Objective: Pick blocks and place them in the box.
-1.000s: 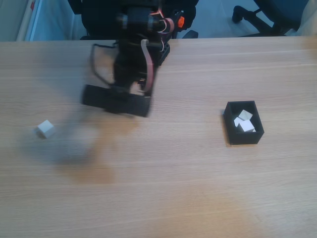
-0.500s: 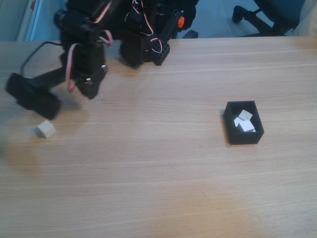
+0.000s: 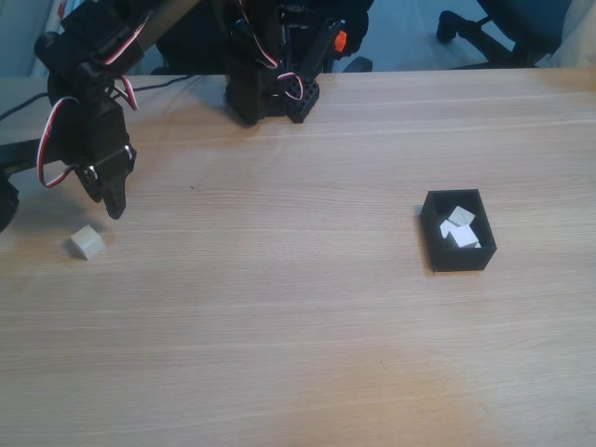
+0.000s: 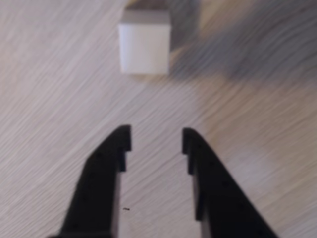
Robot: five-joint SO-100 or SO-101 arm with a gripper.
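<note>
On the table (image 3: 307,307): one white block (image 3: 86,242) at the left of the fixed view, not yet picked. Inside the black box (image 3: 458,259): several blocks (image 3: 460,226) already placed. My gripper (image 4: 156,140): fingers spread, empty, just short of that block.

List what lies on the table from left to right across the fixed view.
Lone white block → gripper, hanging just above and right of it → arm base at the table's far edge → black box holding white blocks.
</note>
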